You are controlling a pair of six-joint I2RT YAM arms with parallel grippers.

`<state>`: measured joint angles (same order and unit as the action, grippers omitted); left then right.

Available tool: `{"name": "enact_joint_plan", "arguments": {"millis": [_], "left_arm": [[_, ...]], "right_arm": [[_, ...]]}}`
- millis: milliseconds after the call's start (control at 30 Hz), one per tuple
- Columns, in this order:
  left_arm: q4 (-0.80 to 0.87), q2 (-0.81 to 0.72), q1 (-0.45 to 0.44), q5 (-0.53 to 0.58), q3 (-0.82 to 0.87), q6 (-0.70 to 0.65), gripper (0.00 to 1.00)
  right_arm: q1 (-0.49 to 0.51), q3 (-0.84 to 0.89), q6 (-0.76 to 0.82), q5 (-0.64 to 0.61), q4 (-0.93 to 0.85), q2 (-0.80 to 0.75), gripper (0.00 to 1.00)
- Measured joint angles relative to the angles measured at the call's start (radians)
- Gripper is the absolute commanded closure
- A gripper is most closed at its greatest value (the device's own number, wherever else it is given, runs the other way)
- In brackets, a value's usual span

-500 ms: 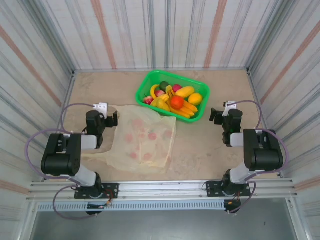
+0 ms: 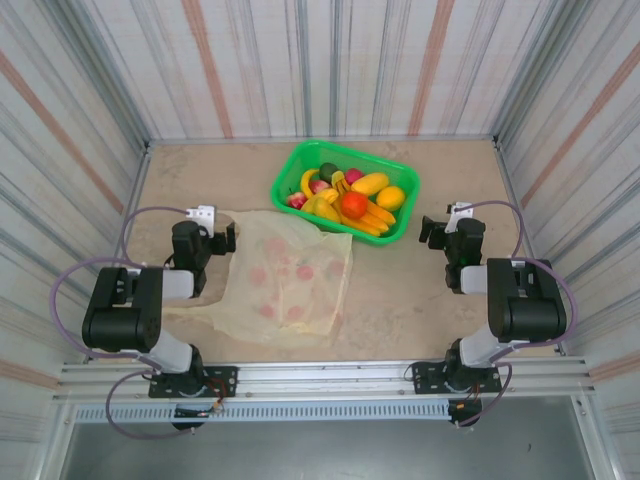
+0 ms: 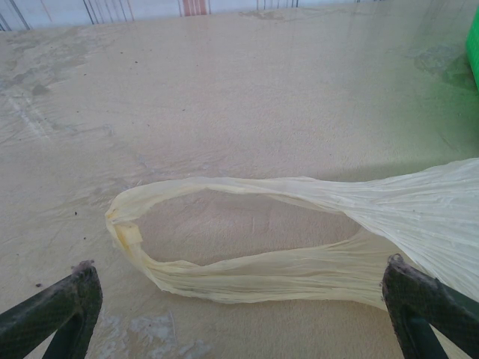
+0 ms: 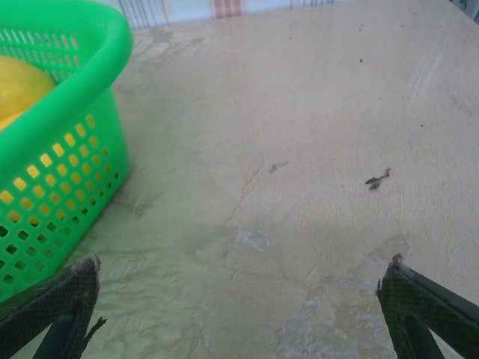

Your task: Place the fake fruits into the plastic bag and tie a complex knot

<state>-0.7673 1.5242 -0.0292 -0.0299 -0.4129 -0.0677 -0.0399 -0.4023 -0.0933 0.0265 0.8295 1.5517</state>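
Near edge: both arms are sitting folded low over the sandy beige worktop (image 2: 420, 290), left and right, well apart.

Left hand (image 2: 226, 238): fingers are standing wide apart, nothing between them. It is hovering just at the left edge of the thin, translucent cream-yellow plastic bag with faded red round prints (image 2: 290, 280). The bag is lying flat and empty-looking on the worktop between the two arms. In the left wrist view one long pale loop handle (image 3: 247, 273) is lying open on the worktop directly ahead of the fingers, two strips with a gap of bare worktop showing through.

Right hand (image 2: 432, 230): fingers are also spread wide, gripping nothing, pointing toward the right end of the bright green perforated plastic basket (image 2: 283, 172), just beside it, not touching.

Farther back: the small glossy fake fruits (image 2: 352, 200), yellow bananas, red and orange round ones, are all sitting in the basket. None are in the bag.

Judgement: the step in hand is opening the bag. To do it well, the left hand is needing to come down over one strip of the loop only, pinching the upper layer so the mouth is lifting open rather than both layers being clamped together. A shallow, slow descent is looking wise; the film is thin and likely to slide.
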Motion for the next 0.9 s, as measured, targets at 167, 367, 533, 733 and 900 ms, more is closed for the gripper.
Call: {"name": "enact_joint_plan", "arguments": {"millis": [167,367,533,733,900], "left_arm": [[0.000,0.000,0.001,-0.003,0.000,0.000,0.01],[0.000,0.000,0.028,-0.043,0.000,0.001,0.01],[0.000,0.000,0.042,-0.070,0.000,0.001,0.01],[0.000,0.000,0.042,-0.082,0.000,0.001,0.01],[0.000,0.000,0.042,-0.083,0.000,0.001,0.01]], "right_arm": [[0.000,0.000,0.000,0.000,0.000,0.000,0.01],[0.000,0.000,0.000,0.000,0.000,0.000,0.01],[0.000,0.000,0.000,0.000,0.000,0.000,0.01],[0.000,0.000,0.000,0.000,0.000,0.000,0.01],[0.000,0.000,0.000,0.000,0.000,0.000,0.01]]}}
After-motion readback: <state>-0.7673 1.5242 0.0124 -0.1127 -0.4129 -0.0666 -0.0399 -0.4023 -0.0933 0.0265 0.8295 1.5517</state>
